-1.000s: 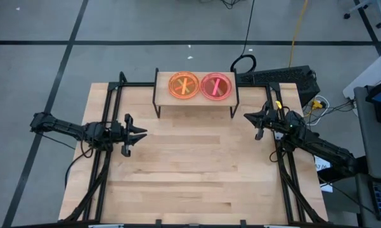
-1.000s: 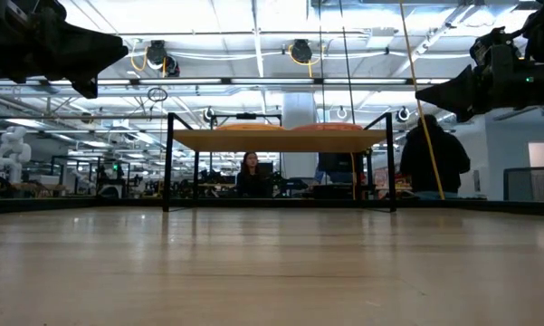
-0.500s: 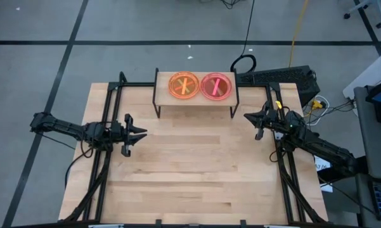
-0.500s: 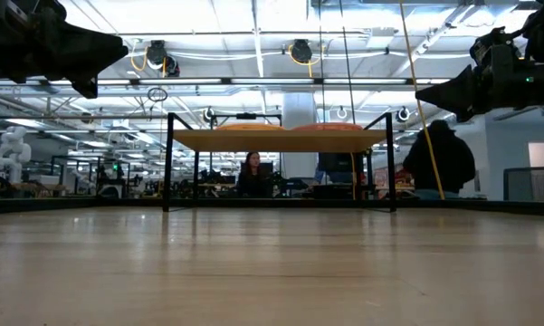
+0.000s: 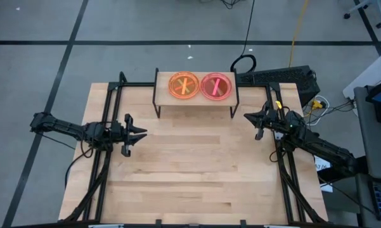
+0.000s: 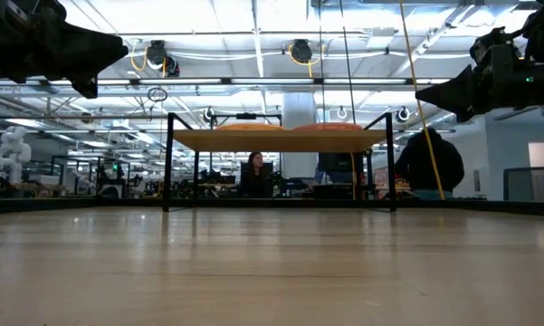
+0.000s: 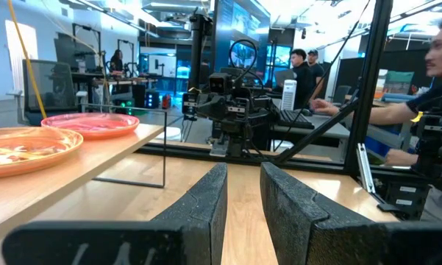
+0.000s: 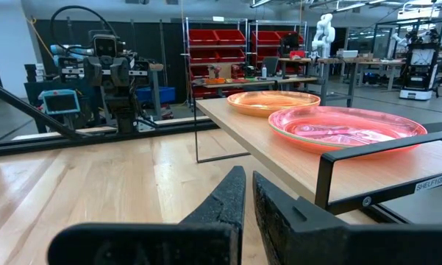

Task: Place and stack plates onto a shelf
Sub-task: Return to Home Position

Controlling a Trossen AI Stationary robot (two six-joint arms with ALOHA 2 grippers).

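Moved since a second ago, in the low view only: a standing person (image 6: 430, 163) in a dark top, drifted a little sideways behind the shelf's right-hand legs, and a seated person (image 6: 256, 174), shifted slightly beneath the board. On the big wooden table (image 5: 196, 183) itself, no change at all.

Along the table's left edge, the left arm (image 5: 70, 128), stretched inward. Along the right edge, the right arm (image 5: 317, 147), angled in toward the back.

At the back centre, the shelf (image 5: 162, 96), a light board on thin black legs. On that board, just beside each other: an orange plate (image 5: 184, 85) on the left, marked with a cross, and a pink-red plate (image 5: 216, 86) on the right, marked with a cross of one bright bar and one fainter. Possibly more plates under each of these, but too thin and too overlapped to count from any view.

Forward of the shelf and off to its left, the left gripper (image 5: 141, 133), hanging above bare wood. Fingers (image 7: 206, 210) parted by a narrow gap, with nothing between them.

Just off the shelf's right front corner, the right gripper (image 5: 247, 116), also raised clear of the tabletop. Fingers (image 8: 228, 199) drawn almost together, only a sliver showing, grasping nothing.
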